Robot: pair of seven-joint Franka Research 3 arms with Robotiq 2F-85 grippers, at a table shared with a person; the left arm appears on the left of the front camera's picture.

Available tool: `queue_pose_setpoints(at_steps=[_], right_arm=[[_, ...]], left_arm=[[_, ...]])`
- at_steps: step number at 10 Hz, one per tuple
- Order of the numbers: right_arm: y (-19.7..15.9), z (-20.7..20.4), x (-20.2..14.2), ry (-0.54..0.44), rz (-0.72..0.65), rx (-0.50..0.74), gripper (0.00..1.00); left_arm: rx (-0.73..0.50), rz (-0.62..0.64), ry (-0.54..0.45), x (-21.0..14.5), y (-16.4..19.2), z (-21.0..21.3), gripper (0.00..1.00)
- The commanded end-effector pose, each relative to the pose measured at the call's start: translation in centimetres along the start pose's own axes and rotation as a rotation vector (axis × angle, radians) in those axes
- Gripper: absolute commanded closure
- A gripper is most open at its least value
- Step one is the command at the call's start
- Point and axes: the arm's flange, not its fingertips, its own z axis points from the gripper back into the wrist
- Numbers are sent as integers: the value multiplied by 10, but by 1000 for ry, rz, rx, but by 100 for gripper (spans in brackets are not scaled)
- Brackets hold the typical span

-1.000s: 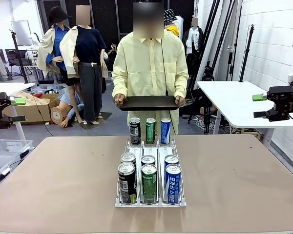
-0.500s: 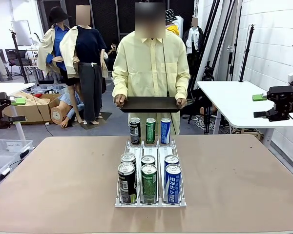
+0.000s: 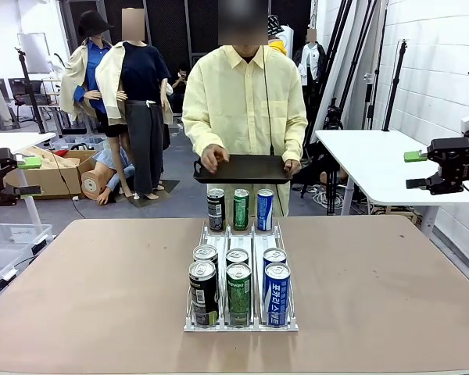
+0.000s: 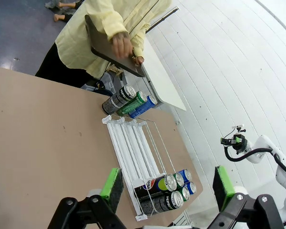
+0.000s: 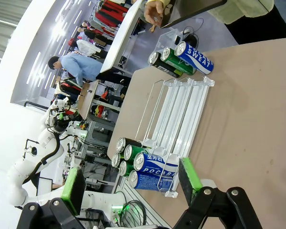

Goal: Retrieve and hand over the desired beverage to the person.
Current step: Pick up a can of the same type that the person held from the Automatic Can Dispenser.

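Observation:
The person (image 3: 244, 101) in a pale-yellow shirt stands at the far side holding a black tray (image 3: 246, 169), with one hand (image 3: 213, 158) lifted off it. On the table, a clear rack (image 3: 241, 324) holds beverage cans in black, green and blue lanes. Three stand at the far end (image 3: 241, 209) and several at the near end (image 3: 238, 293). My left gripper (image 3: 30, 176) hangs open off the table's left side, well away from the cans. My right gripper (image 3: 413, 170) is open off the right side. Both wrist views, left gripper (image 4: 168, 188) and right gripper (image 5: 132, 183), show wide, empty jaws.
The brown table (image 3: 86, 289) is bare on both sides of the rack. A white table (image 3: 367, 160) stands behind on the right. Boxes and a plastic bin (image 3: 4, 242) sit on the floor at the left.
The person has moved one hand off the tray's edge. Neither arm has moved.

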Motion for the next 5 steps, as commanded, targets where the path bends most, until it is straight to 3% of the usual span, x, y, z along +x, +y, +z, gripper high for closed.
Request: queue_pose_setpoints(at_steps=[1,5], right_arm=[[1,0,1,4,-3,10,0],[1,0,1,4,-3,10,0]], left_arm=[[1,6,-2,0,0,1,0],[1,6,-2,0,0,1,0]])
